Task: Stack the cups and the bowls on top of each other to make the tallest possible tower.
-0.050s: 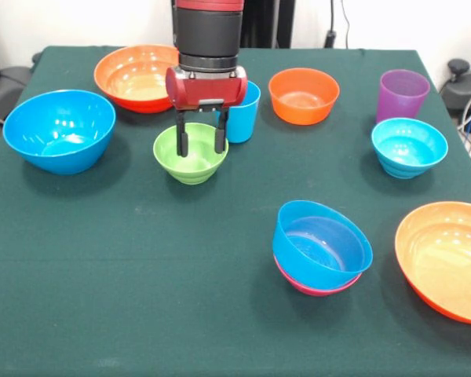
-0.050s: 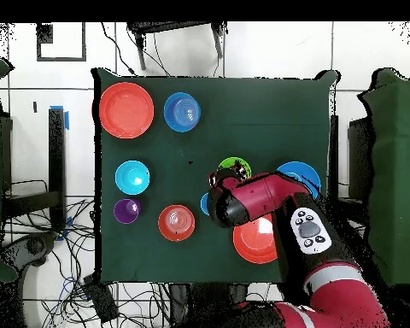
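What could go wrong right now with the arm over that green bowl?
The end effector hangs open over the green bowl, its fingers inside the rim; a shallow pinch on the glossy wall might slip. The light blue cup stands right beside it and may get knocked when lifting. The blue bowl sits tilted on the pink one, so the tower base may be unsteady.

Bright, even light from above: soft short shadows under the bowls on the green table cloth (image 1: 141, 314), white glare spots on the large orange bowl (image 1: 447, 259) at 4 o'clock and the blue bowl (image 1: 59, 129) at 9 o'clock; front view mildly soft.
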You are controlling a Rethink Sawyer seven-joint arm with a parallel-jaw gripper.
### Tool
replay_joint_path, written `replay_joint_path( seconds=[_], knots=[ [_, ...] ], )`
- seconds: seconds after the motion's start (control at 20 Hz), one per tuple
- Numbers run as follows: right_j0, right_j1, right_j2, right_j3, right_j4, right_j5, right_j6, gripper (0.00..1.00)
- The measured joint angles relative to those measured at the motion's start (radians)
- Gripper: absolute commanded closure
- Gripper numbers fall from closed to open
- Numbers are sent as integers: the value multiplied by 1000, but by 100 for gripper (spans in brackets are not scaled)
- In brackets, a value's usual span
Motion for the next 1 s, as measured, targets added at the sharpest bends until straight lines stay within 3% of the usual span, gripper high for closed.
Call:
replay_joint_path(
  seconds=[1.0],
  knots=[
    [-28,5,13,-11,-16,0,0,0]
  ],
)
